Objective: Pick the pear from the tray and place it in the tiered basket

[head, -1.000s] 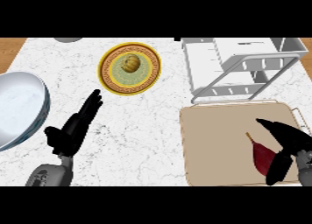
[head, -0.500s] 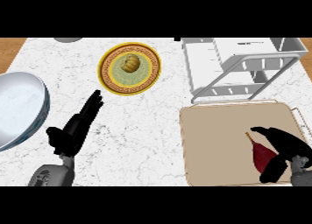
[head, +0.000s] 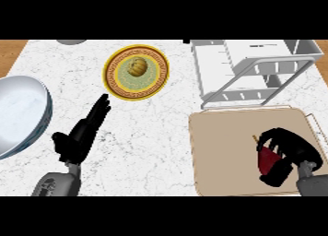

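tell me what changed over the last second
The right hand went from open, fingers stretched over the dark red pear on the tray, to curled round it; the pear has not been lifted. The left hand stayed open and still on the counter. The plate, bowl and basket did not move.

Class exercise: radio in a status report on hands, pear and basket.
Right hand curled round dark red pear on tray. Left hand open, resting. Tiered basket unobstructed.

Open marble counter (head: 160,138) between tray (head: 221,138) and large bowl (head: 14,115); tiered basket (head: 252,69) stands far right.
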You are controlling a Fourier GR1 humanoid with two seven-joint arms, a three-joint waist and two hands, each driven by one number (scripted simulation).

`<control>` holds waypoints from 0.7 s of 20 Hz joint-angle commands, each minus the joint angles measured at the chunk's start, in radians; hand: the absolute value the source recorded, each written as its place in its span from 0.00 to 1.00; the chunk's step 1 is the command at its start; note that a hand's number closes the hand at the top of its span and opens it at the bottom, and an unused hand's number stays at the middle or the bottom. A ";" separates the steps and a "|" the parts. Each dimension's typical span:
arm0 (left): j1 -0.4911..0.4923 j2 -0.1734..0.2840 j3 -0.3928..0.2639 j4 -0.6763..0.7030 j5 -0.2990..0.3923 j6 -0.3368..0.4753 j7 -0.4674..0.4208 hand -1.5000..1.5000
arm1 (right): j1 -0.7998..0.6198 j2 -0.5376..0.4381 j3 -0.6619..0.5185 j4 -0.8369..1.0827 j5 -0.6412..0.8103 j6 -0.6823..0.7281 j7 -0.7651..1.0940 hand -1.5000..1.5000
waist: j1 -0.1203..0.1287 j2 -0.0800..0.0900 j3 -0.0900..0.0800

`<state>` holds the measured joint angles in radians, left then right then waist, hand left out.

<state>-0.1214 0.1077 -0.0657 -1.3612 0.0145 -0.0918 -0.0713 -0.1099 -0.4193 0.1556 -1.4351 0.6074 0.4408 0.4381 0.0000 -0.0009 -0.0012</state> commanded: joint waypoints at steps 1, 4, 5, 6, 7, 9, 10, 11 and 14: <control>0.010 0.003 0.020 0.001 -0.004 -0.025 -0.016 0.50 | -0.005 0.011 -0.043 0.055 0.050 -0.021 -0.099 1.00 | 0.001 0.001 0.001; 0.003 0.005 0.031 0.006 0.004 0.011 -0.006 0.50 | 0.086 0.152 -0.103 -0.021 0.123 -0.243 0.368 1.00 | -0.051 -0.010 -0.004; 0.029 0.014 0.042 0.008 0.010 0.011 -0.007 0.50 | 0.106 0.158 -0.145 -0.017 0.145 -0.291 0.441 1.00 | -0.067 -0.015 -0.006; 0.030 0.030 0.053 0.015 0.007 0.010 -0.009 0.50 | 0.132 0.165 -0.184 -0.009 0.168 -0.344 0.497 1.00 | -0.095 -0.016 -0.008; 0.023 0.025 0.057 0.001 0.009 0.023 0.004 0.50 | 0.151 0.165 -0.214 -0.016 0.189 -0.372 0.563 1.00 | -0.119 -0.026 -0.011; 0.041 0.025 0.056 0.008 0.005 0.022 -0.005 0.50 | 0.178 0.224 -0.209 -0.068 0.264 -0.465 0.677 1.00 | -0.105 -0.022 -0.011; 0.053 0.017 0.048 0.002 0.007 0.018 -0.014 0.50 | 0.185 0.257 -0.197 -0.095 0.307 -0.501 0.739 1.00 | -0.086 -0.021 -0.011; 0.042 0.016 0.039 -0.007 0.000 0.019 -0.007 0.50 | 0.199 0.282 -0.175 -0.124 0.357 -0.523 0.790 1.00 | -0.082 -0.021 -0.010; 0.039 0.022 0.049 -0.005 0.007 0.017 -0.007 0.50 | 0.194 0.343 -0.144 -0.231 0.510 -0.579 0.906 1.00 | -0.061 -0.019 -0.012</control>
<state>-0.0823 0.1289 -0.0209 -1.3631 0.0194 -0.0781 -0.0807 0.0728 -0.1455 -0.0025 -1.5913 0.9505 -0.0176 1.0907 -0.0716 -0.0255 -0.0150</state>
